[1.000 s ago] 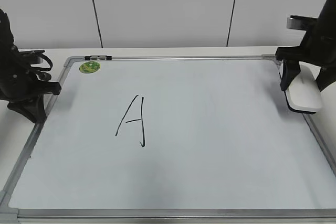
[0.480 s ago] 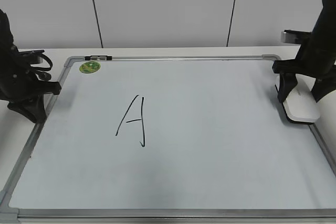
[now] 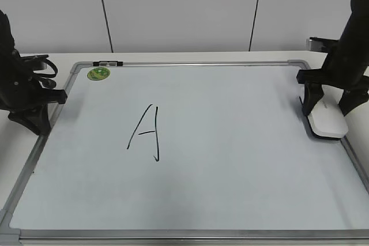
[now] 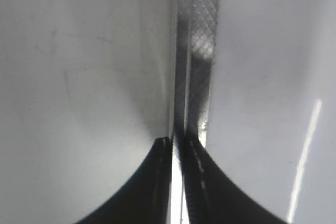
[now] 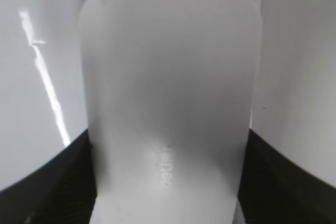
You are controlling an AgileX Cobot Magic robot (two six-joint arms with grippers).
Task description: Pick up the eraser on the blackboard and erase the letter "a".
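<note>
The eraser is seen held in the right gripper over the right frame rail, still being lowered, so a return to its park spot is judged likely. The right gripper is straddled over the eraser; in the right wrist view a dark finger is seen touching each long side of the eraser, so it is taken as closed on the eraser, not spread. The left gripper is parked at the left frame rail, jaws nearly together with only a sliver of gap, nothing held.

No small "a" is visible on the blackboard; the erase step is judged done.

Count: one eraser, one blackboard, one tall capital "A" left of the blackboard's centre, one green sticker, two grippers.
</note>
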